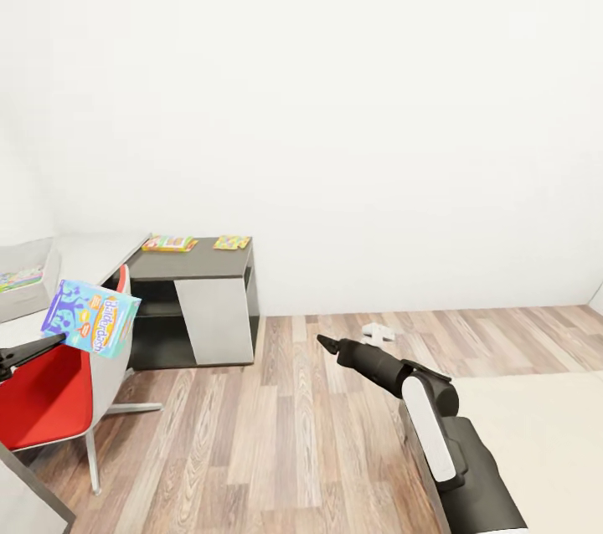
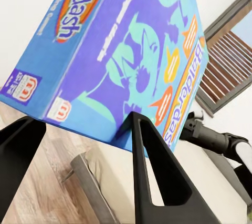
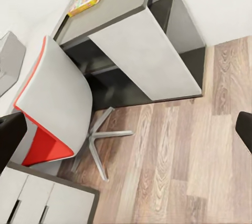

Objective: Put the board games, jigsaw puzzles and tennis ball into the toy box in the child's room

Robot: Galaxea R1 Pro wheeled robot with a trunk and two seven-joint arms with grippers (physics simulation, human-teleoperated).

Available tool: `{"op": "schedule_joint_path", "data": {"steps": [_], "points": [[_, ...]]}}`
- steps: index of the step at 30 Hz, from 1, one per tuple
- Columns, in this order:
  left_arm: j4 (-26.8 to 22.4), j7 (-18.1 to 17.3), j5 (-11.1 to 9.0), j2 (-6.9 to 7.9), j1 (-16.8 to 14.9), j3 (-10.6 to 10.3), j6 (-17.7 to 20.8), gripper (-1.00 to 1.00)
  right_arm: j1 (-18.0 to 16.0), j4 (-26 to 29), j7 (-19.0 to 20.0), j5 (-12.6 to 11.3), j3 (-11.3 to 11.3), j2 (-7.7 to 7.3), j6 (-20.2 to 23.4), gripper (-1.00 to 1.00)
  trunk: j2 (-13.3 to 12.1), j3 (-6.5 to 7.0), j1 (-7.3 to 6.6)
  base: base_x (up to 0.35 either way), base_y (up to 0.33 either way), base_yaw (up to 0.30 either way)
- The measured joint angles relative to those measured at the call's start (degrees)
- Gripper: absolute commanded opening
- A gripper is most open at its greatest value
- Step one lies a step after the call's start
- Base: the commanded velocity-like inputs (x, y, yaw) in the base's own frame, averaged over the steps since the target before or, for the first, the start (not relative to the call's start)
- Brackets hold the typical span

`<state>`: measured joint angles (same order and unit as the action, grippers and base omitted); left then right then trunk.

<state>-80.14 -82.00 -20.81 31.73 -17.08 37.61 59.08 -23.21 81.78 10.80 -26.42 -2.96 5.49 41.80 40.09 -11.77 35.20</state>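
Note:
A blue board game [image 1: 90, 318] with cartoon print hangs tilted above the red chair, and my left gripper [image 1: 52, 342] is shut on its lower edge. The left wrist view shows that box [image 2: 121, 50] close up, its edge held between the fingers [image 2: 152, 176]. The light grey toy box [image 1: 33, 290] stands on the table [image 1: 92, 254] at the far left, with something colourful inside. Two flat multicoloured toys [image 1: 170, 243] [image 1: 232, 243] lie on the dark grey desk top [image 1: 197, 264]. My right gripper [image 1: 325, 341] hangs open over the floor, its fingers wide apart in the right wrist view [image 3: 126, 132].
A red and white swivel chair [image 1: 59, 400] stands between me and the desk. The beige bed [image 1: 536, 433] lies at the lower right. A small white part sits on my right arm near the wrist. Open planks stretch across the middle.

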Motion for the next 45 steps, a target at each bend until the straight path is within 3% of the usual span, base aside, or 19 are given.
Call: {"op": "schedule_joint_path", "data": {"steps": [5, 11, 15, 20, 33, 45], "points": [[0.0, -0.02, -0.06, 0.02, 0.01, 0.18, -0.05, -1.0, 0.03, 0.67, 0.21, 0.02, -0.06, 0.0, -1.0, 1.0, 0.0, 0.26, -0.01, 0.253, -0.099, 0.205], [0.05, -0.04, -0.12, -0.01, 0.0, 2.7, 0.02, -1.0, -0.02, 3.58, 0.68, -0.1, -0.12, -0.1, -0.51, 1.0, 0.0, 0.59, -0.02, 0.299, 0.137, 0.239], [0.42, -0.03, -0.07, -0.01, 0.0, 3.45, 0.01, -1.0, -0.1, 6.08, 0.76, -0.2, -2.38, -0.21, 0.6, 1.0, 0.0, 0.78, -0.02, 0.288, 0.217, 0.258], [0.62, -0.01, -0.03, -0.01, 0.0, 3.58, -0.05, -1.0, -0.12, 6.54, 0.76, -0.18, -4.09, -0.19, 0.82, 1.0, 0.0, 0.95, -0.01, 0.287, 0.212, 0.256], [0.92, 0.13, 0.05, -0.01, 0.0, 3.6, -0.27, -1.0, -0.12, 6.74, 0.92, -0.82, -4.25, -0.76, 0.8, 1.0, 0.0, 0.99, -0.02, 0.316, 0.088, 0.032], [1.29, 0.13, 0.11, 0.04, 0.01, 3.64, -0.27, -1.0, -0.14, 8.45, 1.0, -0.95, -4.45, -0.85, 1.62, 1.0, 0.0, 0.99, -0.02, 0.332, 0.09, 0.254]]}}
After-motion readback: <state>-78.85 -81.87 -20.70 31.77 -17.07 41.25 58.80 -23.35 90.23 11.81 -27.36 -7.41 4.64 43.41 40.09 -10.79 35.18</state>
